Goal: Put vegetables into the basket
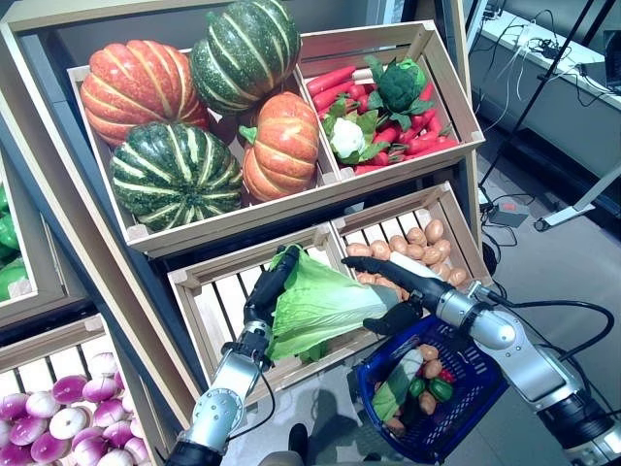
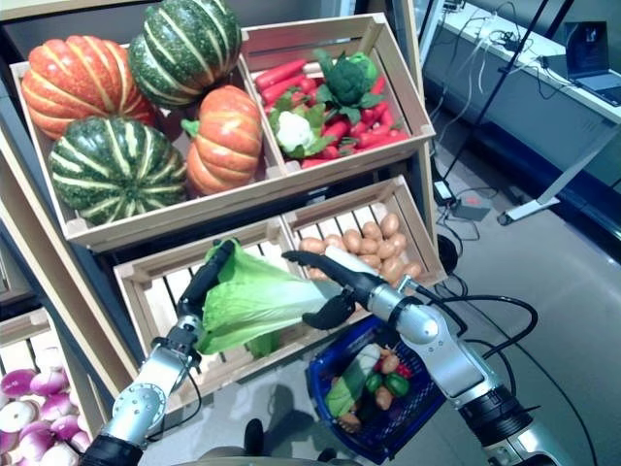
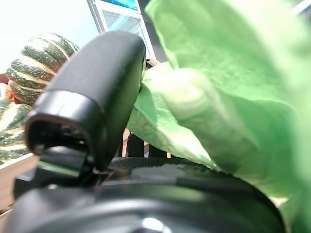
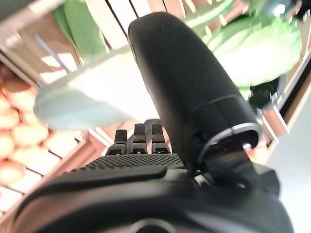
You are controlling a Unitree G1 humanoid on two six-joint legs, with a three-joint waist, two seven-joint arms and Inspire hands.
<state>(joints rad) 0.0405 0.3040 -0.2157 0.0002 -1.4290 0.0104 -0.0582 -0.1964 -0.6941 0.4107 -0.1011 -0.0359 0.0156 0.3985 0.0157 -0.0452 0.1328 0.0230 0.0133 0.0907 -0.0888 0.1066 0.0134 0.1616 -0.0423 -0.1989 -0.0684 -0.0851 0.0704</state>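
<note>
A pale green cabbage [image 1: 320,306] hangs between my two hands in front of the lower wooden crate [image 1: 218,301]. My left hand [image 1: 264,296] grips its leafy end; the left wrist view shows the leaves [image 3: 218,73] beside the thumb [image 3: 92,87]. My right hand [image 1: 398,277] reaches over the white stalk end [image 4: 87,92] with fingers on top and thumb [image 4: 184,77] beneath, still open. A blue basket [image 1: 480,374] hangs under my right forearm, holding several vegetables, just right of and below the cabbage.
Above are a crate of orange and green pumpkins [image 1: 175,175] and one with red radishes, broccoli [image 1: 400,85] and cauliflower. Potatoes [image 1: 427,238] fill the crate behind my right hand. Purple-white turnips [image 1: 58,417] lie at lower left. Grey floor and a desk are to the right.
</note>
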